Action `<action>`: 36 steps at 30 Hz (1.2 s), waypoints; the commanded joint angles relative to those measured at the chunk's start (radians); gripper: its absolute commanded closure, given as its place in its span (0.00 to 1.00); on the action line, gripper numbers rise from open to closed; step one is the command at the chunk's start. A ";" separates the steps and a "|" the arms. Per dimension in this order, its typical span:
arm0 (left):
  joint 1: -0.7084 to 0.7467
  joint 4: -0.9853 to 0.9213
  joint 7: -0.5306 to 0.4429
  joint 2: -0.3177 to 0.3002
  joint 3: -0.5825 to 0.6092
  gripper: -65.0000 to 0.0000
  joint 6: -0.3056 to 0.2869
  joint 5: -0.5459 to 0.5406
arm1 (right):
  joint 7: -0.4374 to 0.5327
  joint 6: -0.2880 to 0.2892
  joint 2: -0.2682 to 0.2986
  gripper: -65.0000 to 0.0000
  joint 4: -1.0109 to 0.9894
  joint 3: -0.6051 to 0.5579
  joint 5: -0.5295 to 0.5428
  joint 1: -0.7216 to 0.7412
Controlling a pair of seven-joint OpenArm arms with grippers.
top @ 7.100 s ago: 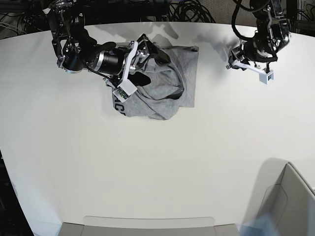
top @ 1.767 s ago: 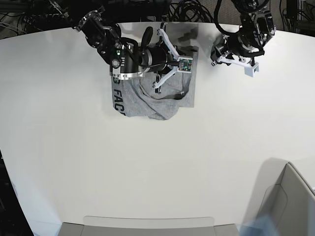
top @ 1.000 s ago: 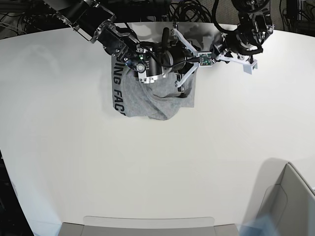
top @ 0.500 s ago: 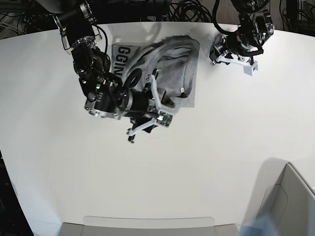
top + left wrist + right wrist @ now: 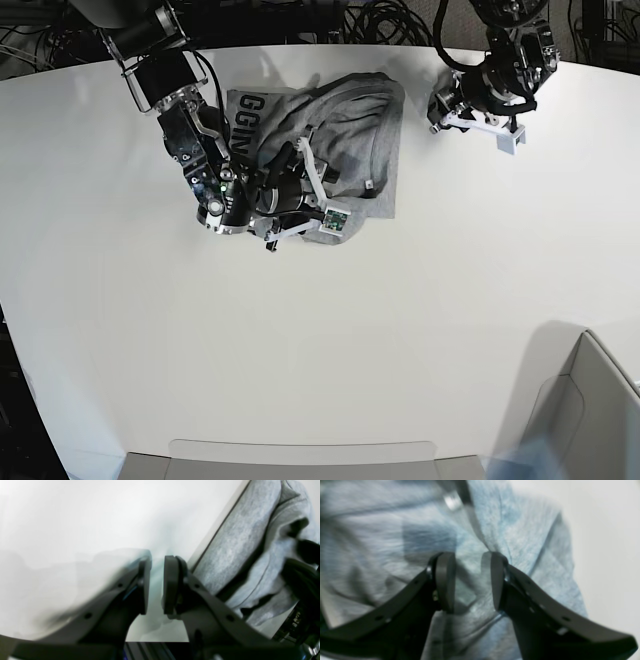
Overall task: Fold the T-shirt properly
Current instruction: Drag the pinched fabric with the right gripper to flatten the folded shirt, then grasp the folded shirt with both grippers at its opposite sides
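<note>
Toward the far edge of the white table [image 5: 420,330] the T-shirt [image 5: 350,130] lies in a loose, rumpled heap, not yet folded into any tidy shape. I have the right gripper [image 5: 470,580] hanging low over the shirt's near edge, on the left of the base view, its jaws parted with grey cloth showing through the gap; I see nothing pinched between them, so I read it as open and empty. I judge it sits there to pick a fresh hold on the hem or a loose flap.

I keep the left gripper [image 5: 156,585] parked just beside the shirt's side edge, over bare table, out of the other arm's way. Its jaws stand a narrow gap apart with only table visible between them, holding nothing.

As for the lie of the garment: a band of black lettering [image 5: 250,115] runs along its left edge in the base view, reading from far to near, and the heap is a little longer in that far-to-near direction than across. A white label [image 5: 370,184] shows near the right edge. Which end is the collar I cannot tell from these views; the folds hide it.
</note>
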 commanded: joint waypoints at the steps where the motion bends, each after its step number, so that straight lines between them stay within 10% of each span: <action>1: 0.000 0.016 0.000 -0.004 -0.002 0.85 -0.001 -0.012 | 0.032 0.010 -0.039 0.64 -0.014 0.004 -0.014 0.048; 9: 0.004 0.016 -0.002 -0.004 -0.002 0.85 -0.001 -0.012 | 0.134 0.010 -0.198 0.64 -0.162 -0.012 -0.154 0.140; 19: 0.007 0.016 -0.005 -0.004 -0.002 0.85 -0.003 -0.012 | 0.269 0.010 -0.247 0.64 -0.374 -0.101 -0.149 0.223; 26: -0.004 0.024 -0.006 -0.029 -0.004 0.85 -0.003 -0.012 | 0.256 0.010 -0.214 0.66 0.025 0.013 -0.154 0.142; 36: -0.088 0.141 0.000 -0.035 0.012 1.00 -0.007 -0.016 | -0.117 -0.018 -0.056 1.00 0.287 0.285 -0.155 0.115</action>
